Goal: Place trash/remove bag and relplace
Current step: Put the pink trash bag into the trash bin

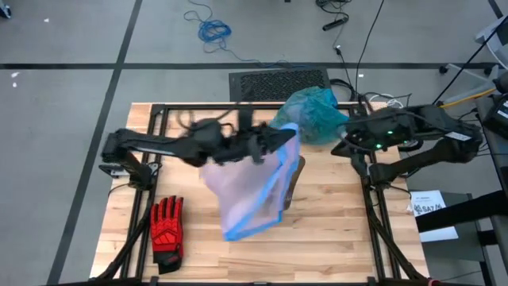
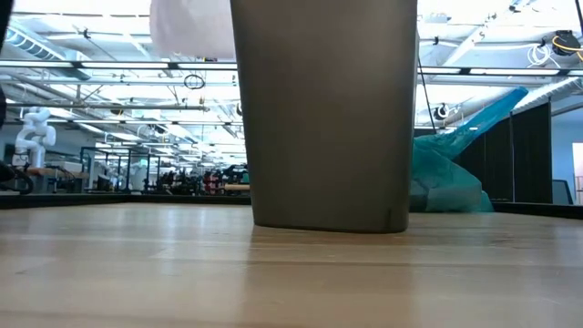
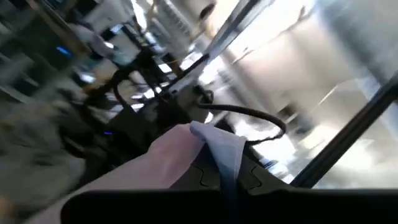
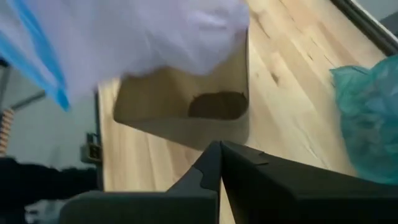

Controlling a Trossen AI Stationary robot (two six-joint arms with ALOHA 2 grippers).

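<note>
Pale wooden desk (image 1: 333,206) planks fill the middle of the high view, with grey floor around them and a tangle of blue cable (image 1: 213,30) on the floor beyond the far edge. Over the desk's centre the left gripper (image 1: 279,140) is clenched on the blue rim of a pale lilac bag (image 1: 246,187), which hangs spread out and covers most of a tan bin (image 4: 186,112) standing upright beneath it; the left wrist view shows the lilac film and blue rim pinched between the dark fingers (image 3: 249,177). In the low view the bin's plain wall (image 2: 328,109) rises from the desk surface. The teal-green bag (image 1: 313,115) lies bunched at the far edge of the desk, just beside the bin and toward the right arm's side, apart from both grippers. The right gripper (image 1: 349,141) sits near that bag at the desk's right edge; its fingers meet, clenched on nothing, in the right wrist view. A red-and-black glove (image 1: 167,224) lies flat near the desk's front left corner.
</note>
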